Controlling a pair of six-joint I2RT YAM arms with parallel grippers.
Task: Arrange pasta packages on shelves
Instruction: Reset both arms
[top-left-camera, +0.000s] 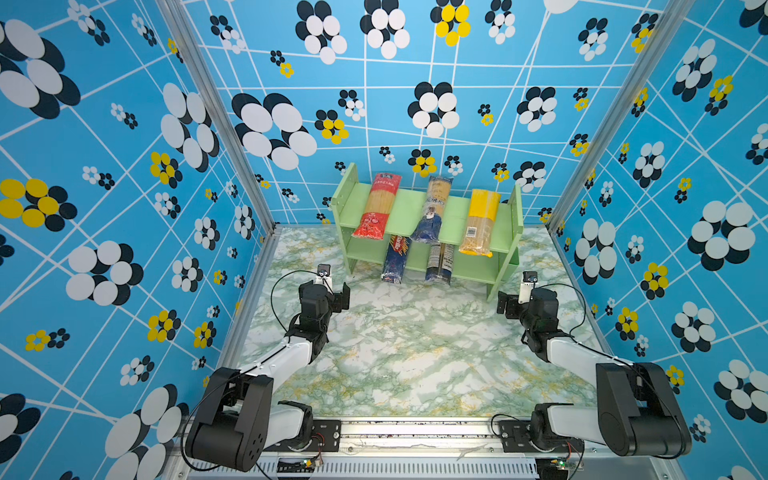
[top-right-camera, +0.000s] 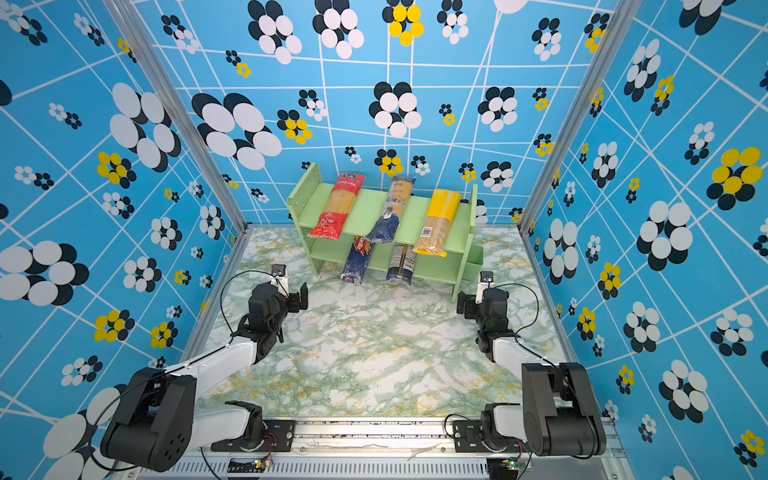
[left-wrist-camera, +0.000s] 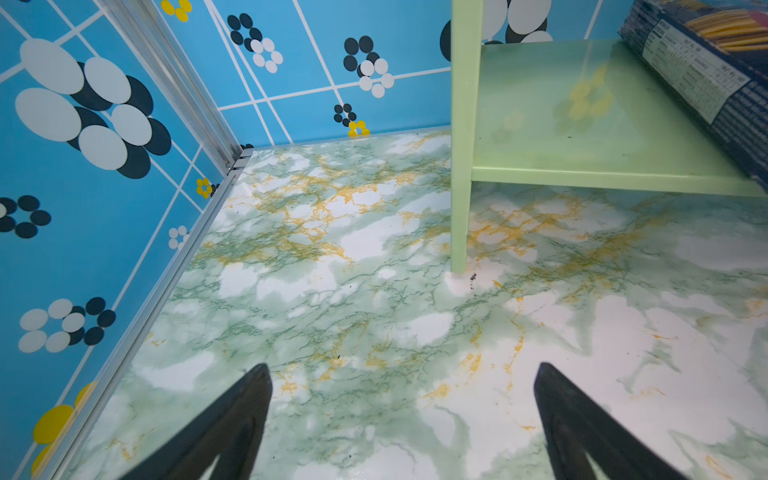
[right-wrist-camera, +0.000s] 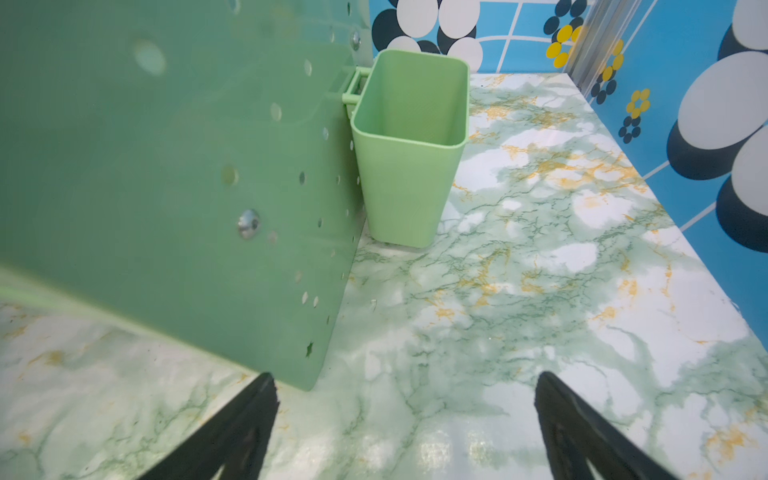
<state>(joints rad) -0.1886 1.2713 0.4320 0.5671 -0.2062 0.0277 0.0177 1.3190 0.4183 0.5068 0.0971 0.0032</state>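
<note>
Handling character: Each spaghetti pack was judged light, long and flat. The film wrap looked slick, and the dry strands inside would likely snap if bent.
Grip site: Mid-length, across the narrow width, was judged best, so that neither end would droop. The sealed end flaps looked too limp to hold.
Left gripper (left-wrist-camera: 401, 370): Released. Its jaws stood wide apart over the bare marbled tabletop (top-left-camera: 415, 345) with nothing between them.
Right gripper (right-wrist-camera: 405, 378): Released and empty, with the jaws apart, just beside the outer side panel of the shelf unit (top-left-camera: 409, 205).
Shelf unit: Pale green with two tiers, it stood ahead of both grippers and between them.
Upper tier: The red pack (top-left-camera: 377, 205), the clear pack with navy end (top-left-camera: 432, 208) and the yellow-topped pack (top-left-camera: 480, 222) lay front to back, above and beyond the fingertips. Their near ends overhung the front edge.
Lower tier: The Barilla pack (top-left-camera: 395, 257) and the clear pack with navy and white label (top-left-camera: 439, 264) projected past the front edge. The Barilla pack lay nearest the left gripper, ahead and toward the right arm's side.
Side cup (right-wrist-camera: 409, 145): Empty, it hung on the panel ahead of the right gripper.
Task status: All five packs were on the shelves and none was on the tabletop. Only straightening of the skewed packs was judged outstanding.
</note>
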